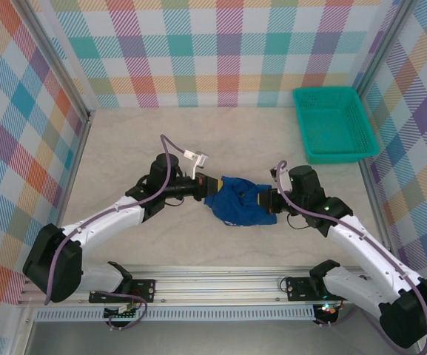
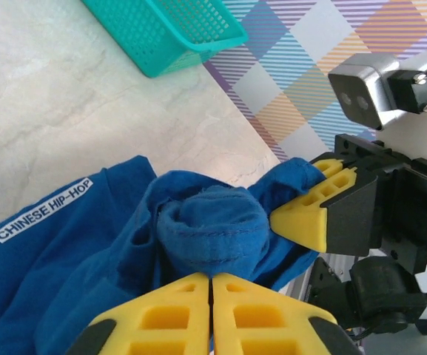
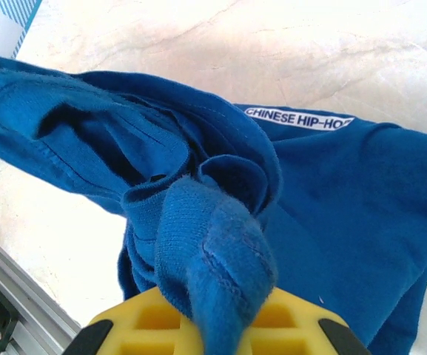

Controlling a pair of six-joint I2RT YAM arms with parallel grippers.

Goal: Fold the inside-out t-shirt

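Shut: left fingers (image 2: 198, 314), yellow pads flush, no gap. Rolled knob of blue fabric right at the tips, touching; can't tell if a thin fold is pinched between. Clamped: right fingers (image 3: 269, 325), closed on a thick twisted rope of cloth that spills out over the tips and drapes fwd. Same grip visible from left wrist cam, w/ a blue edge caught on top of the yellow pad.

Strung between the two: t-shirt (image 1: 239, 203), crumpled into a short lump, mid counter (image 1: 124, 140), toward the near side. Can't tell if lifted clear or dragging on the surface. White lettered strip (image 3: 298, 118) face-up on the flatter part, away from the right fingers. Stitching exposed on the rolled bits, so prob. inside-out as stated.

Handling, as judged: soft cotton, light, limp, zero stiffness. Sags and bunches wherever unsupported. Not fragile, not slippery; bites well on the pads. Far bigger than the fingers, so needs a two-point hold. Best taken at hem corners or shoulder seams, one layer each, well apart, to spread flat before any fold. Avoid the middle knot: only drags the lump around.

Farther out: teal basket (image 1: 335, 124) at far right, well apart from the cloth.
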